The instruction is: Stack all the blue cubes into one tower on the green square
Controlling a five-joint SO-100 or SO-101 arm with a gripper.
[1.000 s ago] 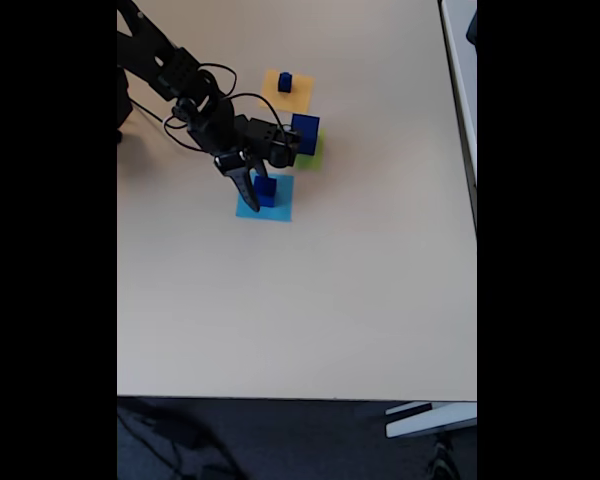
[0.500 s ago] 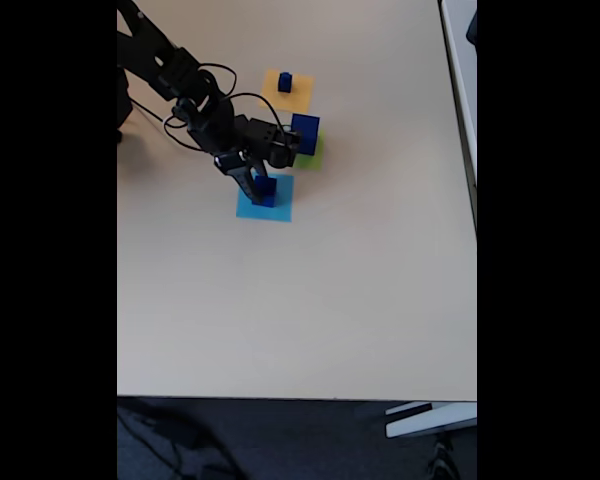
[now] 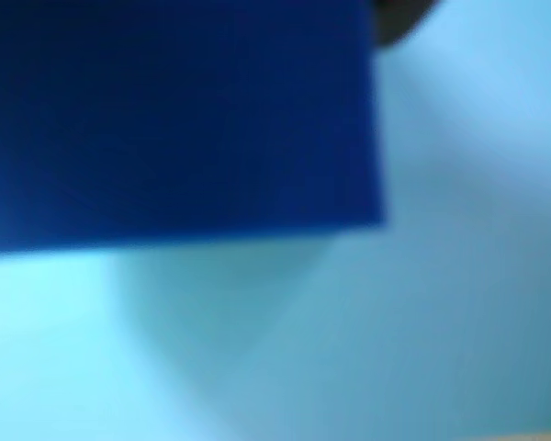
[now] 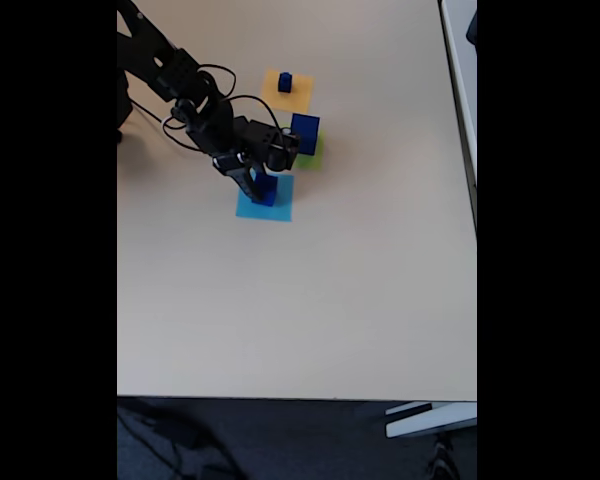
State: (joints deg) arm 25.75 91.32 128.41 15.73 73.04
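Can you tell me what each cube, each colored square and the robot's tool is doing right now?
Largest blue cube: sitting on the green square, free.
Small blue cube: upright on the orange square, untouched.
Middle blue cube: on the light-blue square, blurry and very close in the wrist view.
Tool: down at the middle cube; gripping it.
Table: beige, flat.

In the fixed view, the black robot arm (image 4: 195, 100) is crowding the small dark-blue cube (image 4: 266, 190) on the flat light-blue square patch (image 4: 278, 208). The larger dark-blue cube (image 4: 305, 131) is standing close behind. The beige tabletop (image 4: 300, 300) in front is lying open.
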